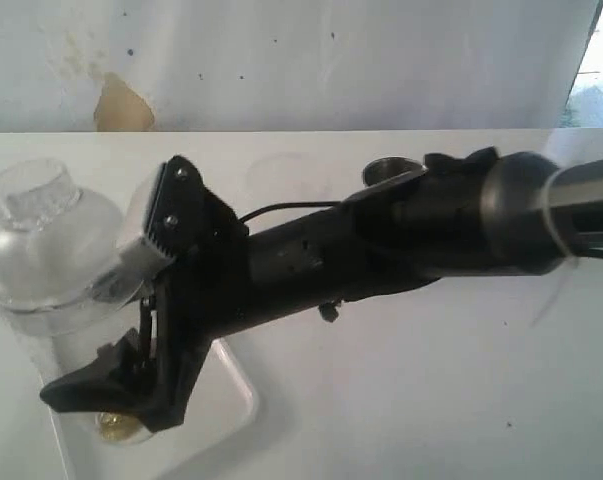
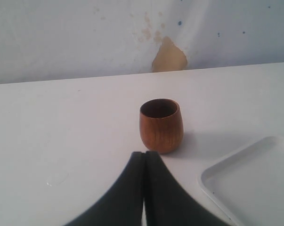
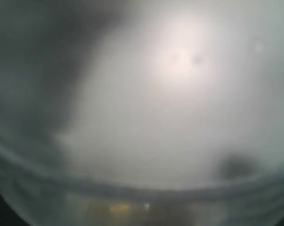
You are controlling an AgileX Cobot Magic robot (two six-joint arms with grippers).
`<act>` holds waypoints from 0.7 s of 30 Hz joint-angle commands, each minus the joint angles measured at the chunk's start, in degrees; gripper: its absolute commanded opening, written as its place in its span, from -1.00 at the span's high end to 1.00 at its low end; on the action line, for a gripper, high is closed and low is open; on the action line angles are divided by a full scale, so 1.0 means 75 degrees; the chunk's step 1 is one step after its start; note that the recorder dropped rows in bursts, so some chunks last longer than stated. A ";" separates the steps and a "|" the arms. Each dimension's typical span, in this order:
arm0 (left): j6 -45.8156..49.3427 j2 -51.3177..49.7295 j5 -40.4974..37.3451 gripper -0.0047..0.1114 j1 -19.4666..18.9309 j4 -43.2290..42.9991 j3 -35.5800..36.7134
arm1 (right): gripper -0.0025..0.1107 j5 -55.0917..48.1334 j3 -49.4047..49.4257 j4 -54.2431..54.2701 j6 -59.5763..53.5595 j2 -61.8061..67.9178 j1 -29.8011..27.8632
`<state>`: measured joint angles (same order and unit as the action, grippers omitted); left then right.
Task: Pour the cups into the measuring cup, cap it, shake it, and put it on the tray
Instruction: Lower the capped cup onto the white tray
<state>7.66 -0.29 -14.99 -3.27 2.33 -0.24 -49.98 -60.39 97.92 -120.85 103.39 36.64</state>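
Measuring cup [image 1: 41, 270], capped, clasped by right end effector [image 1: 89, 320] at tray [image 1: 233, 392]; keep upright, seat flat inside rim before releasing. Left end effector [image 2: 144, 162] pressed together.

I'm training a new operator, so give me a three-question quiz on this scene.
1. True or false: the wooden cup stands upright on the table.
2. Fill in: the left tool is ___.
3. Which tool grips the measuring cup: A left, B right?
Key: 1 true; 2 shut; 3 B, the right tool.
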 commanded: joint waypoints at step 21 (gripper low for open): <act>-0.0009 0.0039 0.0041 0.92 0.0001 -0.0015 0.0032 | 0.88 0.1585 -0.2450 0.0271 -0.0247 0.2545 0.0204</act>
<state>7.66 -0.29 -14.99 -3.27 2.33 -0.24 -39.71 -77.57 98.67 -121.40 121.77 38.06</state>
